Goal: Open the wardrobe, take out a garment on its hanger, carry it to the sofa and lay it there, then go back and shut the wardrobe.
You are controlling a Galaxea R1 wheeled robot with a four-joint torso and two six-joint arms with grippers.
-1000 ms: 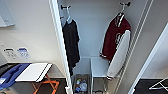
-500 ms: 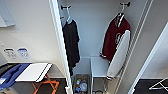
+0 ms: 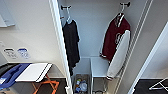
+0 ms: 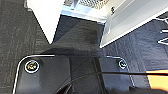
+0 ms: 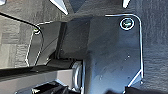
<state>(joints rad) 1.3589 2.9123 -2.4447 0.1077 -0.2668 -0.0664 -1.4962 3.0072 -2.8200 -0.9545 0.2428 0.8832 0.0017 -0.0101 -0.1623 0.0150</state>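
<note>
Nothing has shifted: garment (image 3: 115, 40) hangs in open wardrobe (image 3: 95, 30).

Inside the open wardrobe (image 3: 95, 30), the garment (image 3: 115, 42) hangs on its hanger (image 3: 121, 11) at the right, a shirt (image 3: 71, 45) at the left, a basket (image 3: 81, 83) below between them.

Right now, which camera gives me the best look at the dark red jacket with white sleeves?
The head view: the dark red jacket with white sleeves hangs full-length from its thin white hanger in the open wardrobe. The wrist views face dark carpet and give no jacket.
</note>
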